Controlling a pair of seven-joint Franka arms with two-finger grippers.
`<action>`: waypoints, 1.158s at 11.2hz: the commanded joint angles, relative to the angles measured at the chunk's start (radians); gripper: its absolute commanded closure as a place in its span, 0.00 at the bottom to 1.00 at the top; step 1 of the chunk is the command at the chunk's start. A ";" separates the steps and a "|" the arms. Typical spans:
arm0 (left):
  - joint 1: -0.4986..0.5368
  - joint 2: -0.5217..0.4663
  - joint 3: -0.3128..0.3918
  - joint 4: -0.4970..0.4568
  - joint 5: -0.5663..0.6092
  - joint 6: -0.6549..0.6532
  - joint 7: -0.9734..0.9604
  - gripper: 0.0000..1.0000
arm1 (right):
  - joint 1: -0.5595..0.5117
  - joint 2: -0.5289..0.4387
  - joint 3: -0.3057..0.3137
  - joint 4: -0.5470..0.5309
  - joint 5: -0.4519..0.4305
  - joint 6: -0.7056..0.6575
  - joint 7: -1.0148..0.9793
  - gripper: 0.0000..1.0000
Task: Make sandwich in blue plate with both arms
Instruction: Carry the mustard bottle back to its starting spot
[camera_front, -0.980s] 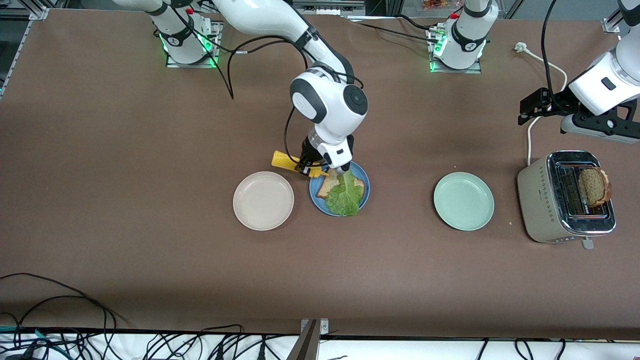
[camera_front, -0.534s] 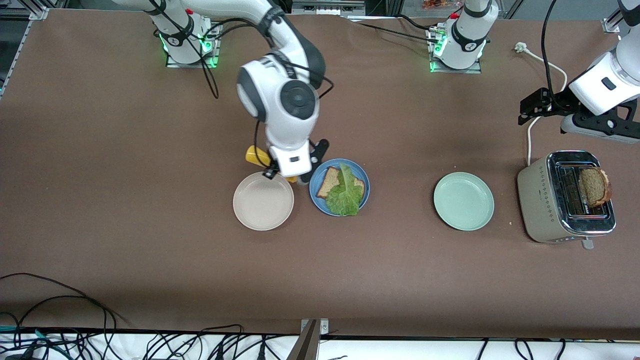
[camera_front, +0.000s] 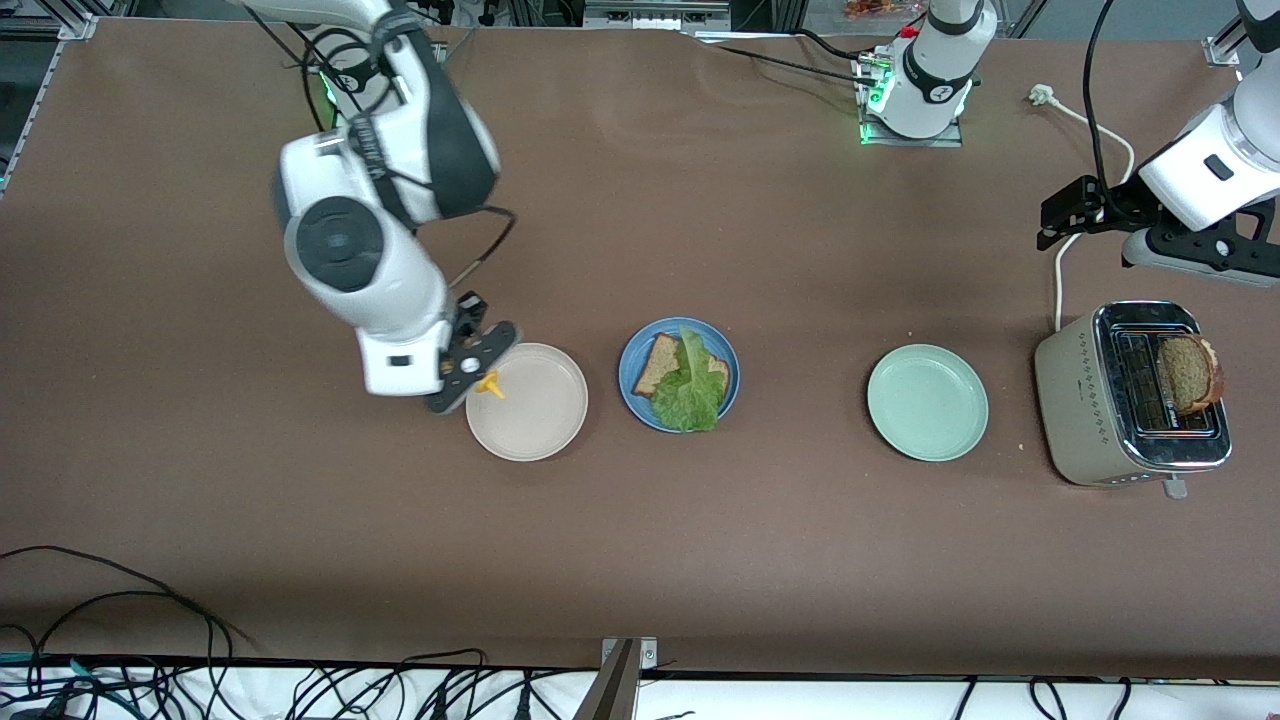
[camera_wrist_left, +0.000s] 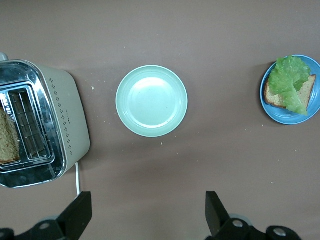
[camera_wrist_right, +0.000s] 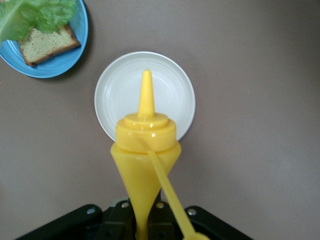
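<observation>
Now | right claw (camera_wrist_right: 145, 220) grips yellow bottle (camera_wrist_right: 146, 150) | over cream plate (camera_wrist_right: 175, 95)

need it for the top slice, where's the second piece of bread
In the front view, the second bread slice stands in the toaster at the left arm's end of the table, beside the mint-green plate.

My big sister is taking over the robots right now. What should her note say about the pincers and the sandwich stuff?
Right pincer: shut on the yellow squeeze bottle, up over the cream plate at its edge.
Left pincer: open, empty, waiting above the table near the toaster.
Blue plate: sits between the cream plate and the mint plate; holds one bread slice with lettuce on top.
Done: bottom slice and lettuce.
Left: second slice sticks up from the toaster; it likely goes on the lettuce. Bottle needs setting down.
</observation>
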 joint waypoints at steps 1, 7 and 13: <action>0.001 0.016 0.000 0.036 0.004 -0.024 0.013 0.00 | -0.253 -0.078 0.171 -0.083 0.056 0.019 -0.115 1.00; -0.001 0.016 0.002 0.036 0.006 -0.024 0.013 0.00 | -0.449 -0.191 0.198 -0.356 0.267 0.219 -0.624 1.00; -0.001 0.016 0.000 0.036 0.004 -0.024 0.013 0.00 | -0.627 -0.143 0.200 -0.603 0.724 0.223 -1.396 1.00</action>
